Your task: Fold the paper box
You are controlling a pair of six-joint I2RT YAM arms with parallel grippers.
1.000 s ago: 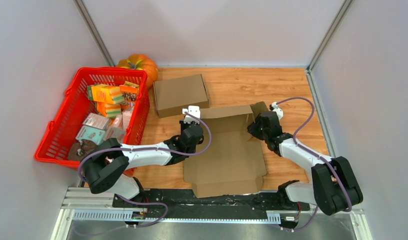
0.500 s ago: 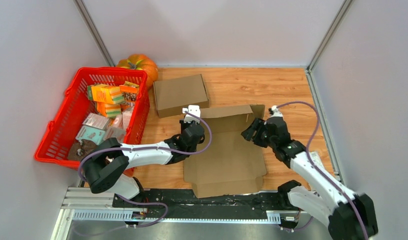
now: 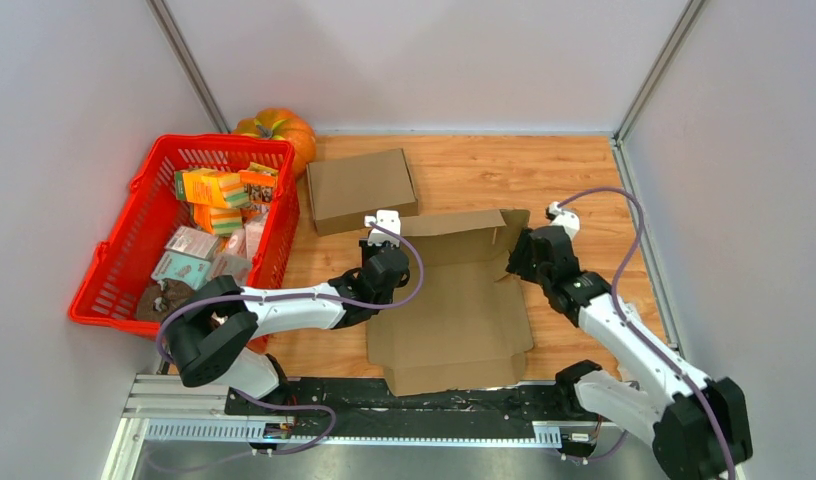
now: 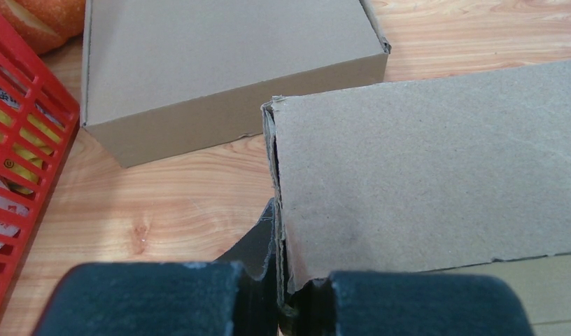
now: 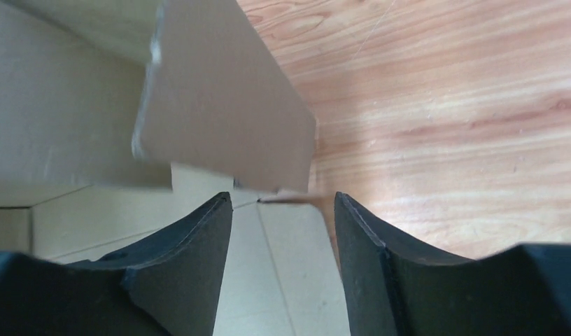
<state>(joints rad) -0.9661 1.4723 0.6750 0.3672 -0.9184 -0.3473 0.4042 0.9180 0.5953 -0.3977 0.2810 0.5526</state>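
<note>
Here, the left pincer (image 4: 283, 297) is pinching the standing left corner of the paper box (image 3: 454, 310), flat brown cardboard lying on the counter (image 3: 574, 170). On the right, the right pincer (image 5: 283, 210) is open, right by the stiff side flap (image 5: 227, 105). Next, maybe, it should grab and lift it.

Bright, even light from overhead leaves only faint, soft shadows beside the box (image 3: 454, 310) on the bench (image 3: 584, 180), a pale sheen on the wood, and the right wrist view blurs the near edge of its flap (image 5: 220, 105).
</note>
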